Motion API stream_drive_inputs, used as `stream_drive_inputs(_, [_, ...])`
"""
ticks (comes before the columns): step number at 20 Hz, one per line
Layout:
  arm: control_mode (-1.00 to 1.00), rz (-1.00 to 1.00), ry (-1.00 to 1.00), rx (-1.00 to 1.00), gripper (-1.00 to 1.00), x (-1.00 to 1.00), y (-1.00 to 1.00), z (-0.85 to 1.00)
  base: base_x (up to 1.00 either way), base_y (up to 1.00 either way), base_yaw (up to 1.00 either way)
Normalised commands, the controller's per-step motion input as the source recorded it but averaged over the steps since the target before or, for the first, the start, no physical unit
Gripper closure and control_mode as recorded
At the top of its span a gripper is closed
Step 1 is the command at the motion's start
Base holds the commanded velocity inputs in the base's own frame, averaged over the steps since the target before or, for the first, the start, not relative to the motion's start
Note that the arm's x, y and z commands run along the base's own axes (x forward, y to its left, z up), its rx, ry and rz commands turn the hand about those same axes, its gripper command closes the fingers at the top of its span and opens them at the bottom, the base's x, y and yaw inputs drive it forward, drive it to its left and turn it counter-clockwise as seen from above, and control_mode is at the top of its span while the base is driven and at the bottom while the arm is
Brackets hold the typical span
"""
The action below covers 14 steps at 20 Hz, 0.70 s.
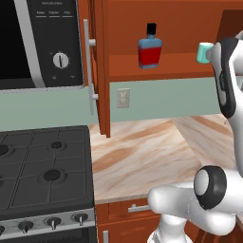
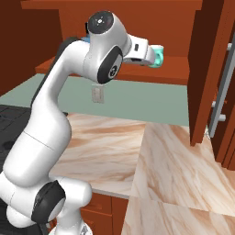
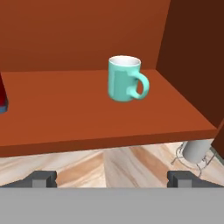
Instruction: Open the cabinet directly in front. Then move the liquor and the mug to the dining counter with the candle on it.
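On the cabinet (image 1: 156,33) shelf, left base view, liquor (image 1: 150,47) stands left of the mug (image 1: 205,52); door already open. Right base view: arm reaches toward the mug (image 2: 158,56) above the worktop (image 2: 137,151). Hand view: tool (image 3: 112,178) released, short of the mug (image 3: 126,79); next, advance and straddle it, clearing the shelf edge.

In your left base view the arm's white link covers the right part of the mug (image 1: 204,52). In the right base view the wrist hides only its left part. Hand view: the liquor (image 3: 2,98) is cut by the left edge, cap unseen.
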Motion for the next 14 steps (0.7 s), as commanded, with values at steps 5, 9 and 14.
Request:
stream_drive_inputs(5, [-1.00,-0.01,0.00,0.00,-1.00,0.27,-0.08,0.00,0.00,0.00,0.00])
stream_drive_inputs(9, [-1.00,-0.01,0.00,0.00,-1.00,0.23,-0.18,0.00,0.00,0.00,0.00])
stream_drive_inputs(14, [-1.00,0.00,0.00,0.00,-1.00,0.20,-0.25,0.00,0.00,0.00,0.00])
